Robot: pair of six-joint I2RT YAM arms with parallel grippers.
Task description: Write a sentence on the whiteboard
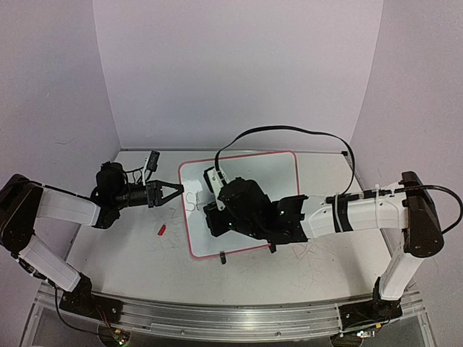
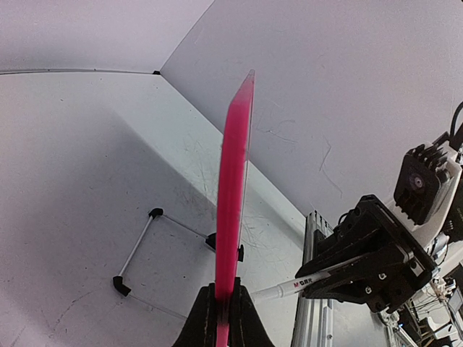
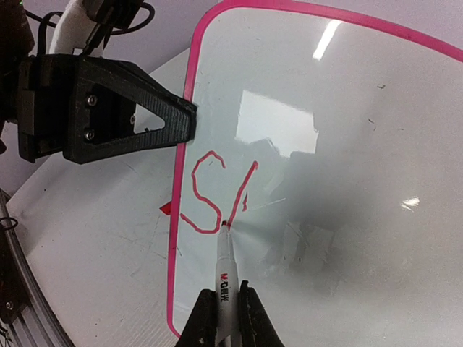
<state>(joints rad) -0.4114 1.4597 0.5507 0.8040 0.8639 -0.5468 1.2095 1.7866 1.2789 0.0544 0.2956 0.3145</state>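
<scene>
The whiteboard (image 1: 278,173), glossy white with a red-pink rim, lies on the tabletop in the middle. My left gripper (image 1: 179,189) is shut on its left edge; in the left wrist view the pink rim (image 2: 234,181) runs edge-on up from the gripper (image 2: 224,307). My right gripper (image 3: 224,298) is shut on a white marker (image 3: 225,264), its red tip touching the board. The sentence (image 3: 210,191) reads only a red "S" and a slanted stroke beside it, near the left rim. It shows small in the top view (image 1: 191,202).
A small red cap (image 1: 161,230) lies on the table left of the board. A black clip foot (image 1: 222,257) sits at the board's near edge. A thin wire frame (image 2: 136,249) lies on the table under the board. A black cable (image 1: 289,130) arcs over the far side.
</scene>
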